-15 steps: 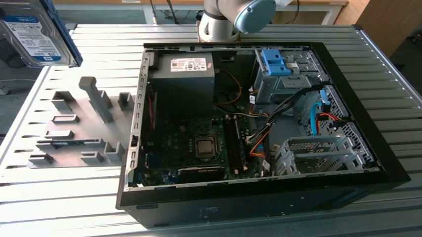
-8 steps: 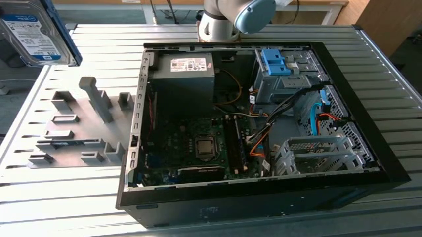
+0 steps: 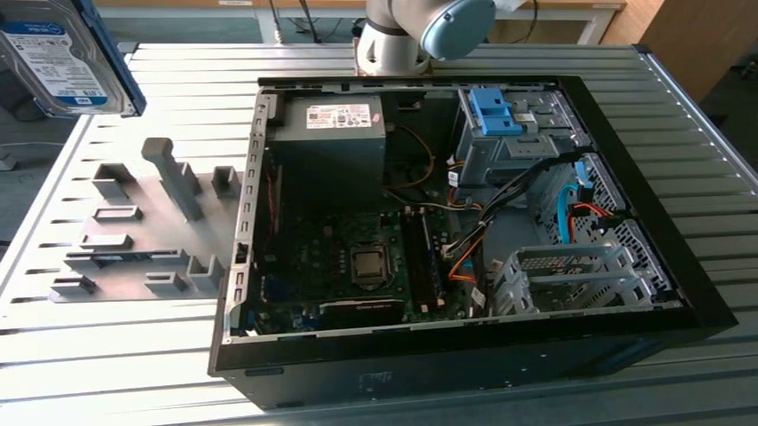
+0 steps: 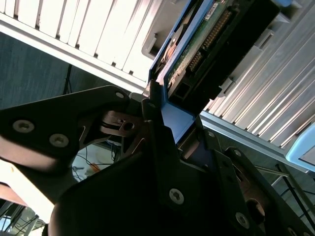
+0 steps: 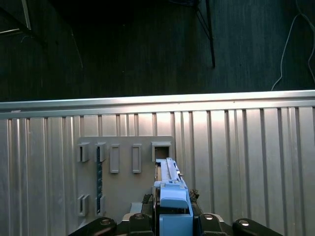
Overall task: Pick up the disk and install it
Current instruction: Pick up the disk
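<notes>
Disk (image 3: 66, 58) aloft, upper left of exterior view, well apart from open case (image 3: 391, 377). Gripper (image 5: 173, 211) clamped on disk's blue bracket. Judgement: edge grip is narrow; carry slowly, avoid tilt, clear case wall.

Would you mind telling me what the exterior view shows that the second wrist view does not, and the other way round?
Exterior view: the disk label side out at the exterior view's left, with the open computer case and the grey fixture plate beside it. Second wrist view: the gripper shut on the disk's blue bracket, with the green circuit board and its connectors facing the camera. Both: the disk and the slatted table.
</notes>
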`<state>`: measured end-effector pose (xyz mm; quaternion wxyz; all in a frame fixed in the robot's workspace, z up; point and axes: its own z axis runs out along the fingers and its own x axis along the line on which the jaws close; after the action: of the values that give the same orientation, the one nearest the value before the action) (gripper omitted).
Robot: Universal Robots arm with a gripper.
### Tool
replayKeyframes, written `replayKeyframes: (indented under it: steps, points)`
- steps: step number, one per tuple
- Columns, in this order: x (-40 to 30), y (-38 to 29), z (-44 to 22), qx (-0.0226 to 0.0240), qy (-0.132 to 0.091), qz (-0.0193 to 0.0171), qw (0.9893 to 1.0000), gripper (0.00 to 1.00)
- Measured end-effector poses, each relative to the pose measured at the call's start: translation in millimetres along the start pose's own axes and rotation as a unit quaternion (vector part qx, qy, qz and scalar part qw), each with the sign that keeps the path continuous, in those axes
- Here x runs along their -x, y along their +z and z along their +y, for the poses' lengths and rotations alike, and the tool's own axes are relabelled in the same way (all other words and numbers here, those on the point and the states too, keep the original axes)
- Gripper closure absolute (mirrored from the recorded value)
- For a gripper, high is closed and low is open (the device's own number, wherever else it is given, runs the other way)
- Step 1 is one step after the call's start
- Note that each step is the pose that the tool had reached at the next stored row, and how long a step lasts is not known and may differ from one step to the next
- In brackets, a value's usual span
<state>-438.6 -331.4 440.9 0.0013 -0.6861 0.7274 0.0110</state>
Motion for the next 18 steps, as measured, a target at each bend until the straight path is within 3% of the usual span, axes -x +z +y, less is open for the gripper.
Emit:
replayKeyframes:
  steps: [18]
  points:
    - [0.1,-7.3,0.1,0.0,0.0,0.0,1.0,0.64]
